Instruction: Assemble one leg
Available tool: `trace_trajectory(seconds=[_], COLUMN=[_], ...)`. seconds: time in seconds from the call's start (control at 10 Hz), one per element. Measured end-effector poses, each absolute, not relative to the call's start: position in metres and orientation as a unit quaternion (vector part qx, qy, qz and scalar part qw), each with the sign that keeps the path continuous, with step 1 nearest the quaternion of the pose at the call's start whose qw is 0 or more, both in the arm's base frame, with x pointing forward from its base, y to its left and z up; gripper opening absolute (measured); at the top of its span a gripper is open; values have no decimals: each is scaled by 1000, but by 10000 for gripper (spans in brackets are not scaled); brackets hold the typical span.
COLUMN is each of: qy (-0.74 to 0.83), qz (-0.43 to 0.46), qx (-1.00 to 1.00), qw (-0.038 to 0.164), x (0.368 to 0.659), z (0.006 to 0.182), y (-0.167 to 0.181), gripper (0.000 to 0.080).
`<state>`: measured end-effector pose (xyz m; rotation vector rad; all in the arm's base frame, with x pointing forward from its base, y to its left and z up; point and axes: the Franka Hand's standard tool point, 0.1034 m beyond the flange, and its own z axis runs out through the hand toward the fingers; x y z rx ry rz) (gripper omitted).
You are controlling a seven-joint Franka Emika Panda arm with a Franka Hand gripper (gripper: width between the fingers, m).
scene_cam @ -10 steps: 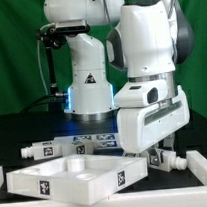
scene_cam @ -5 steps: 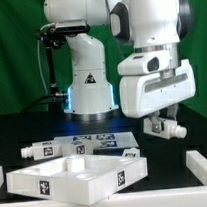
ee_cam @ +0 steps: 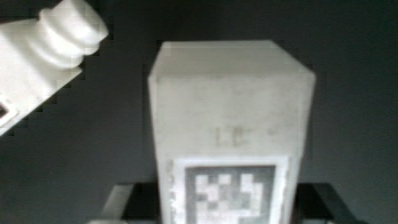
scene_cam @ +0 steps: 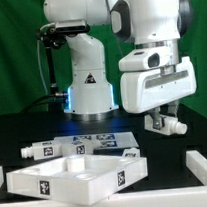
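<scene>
My gripper [scene_cam: 165, 120] is shut on a white leg [scene_cam: 171, 126] and holds it in the air on the exterior view's right, well above the black table. The leg lies roughly sideways in the fingers. In the wrist view the held leg [ee_cam: 231, 110] fills the middle, a chunky white block with a tag sticker [ee_cam: 231, 190] near my fingers. Another white leg [scene_cam: 33, 152] lies on the table at the exterior view's left. The large white square panel [scene_cam: 77, 177] with a raised rim sits at the front.
The marker board [scene_cam: 99, 143] lies flat behind the panel, in front of the arm's base [scene_cam: 89, 92]. A white part [scene_cam: 206, 165] shows at the front right edge. In the wrist view a ridged white part [ee_cam: 54, 45] lies below on the dark table.
The gripper has lifted the leg off the table and moved up and to the exterior view's right. In the last half second it has hardly moved.
</scene>
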<state>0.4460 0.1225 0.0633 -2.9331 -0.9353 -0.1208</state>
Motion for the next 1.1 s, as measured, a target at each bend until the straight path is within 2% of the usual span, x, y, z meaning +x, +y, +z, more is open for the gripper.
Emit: trace_trajectory(seconds=[0.2,0.4,1.0,1.1], qy=[-301,-302,-302,-302], qz=[-44,-45,-52,-52], qx=[-952,-951,-951,-951], qw=[35,42,43,42], x=[396,375,377,378], z=[38,13,11,12], y=[130,135,137,135], gripper=[285,285,291,510])
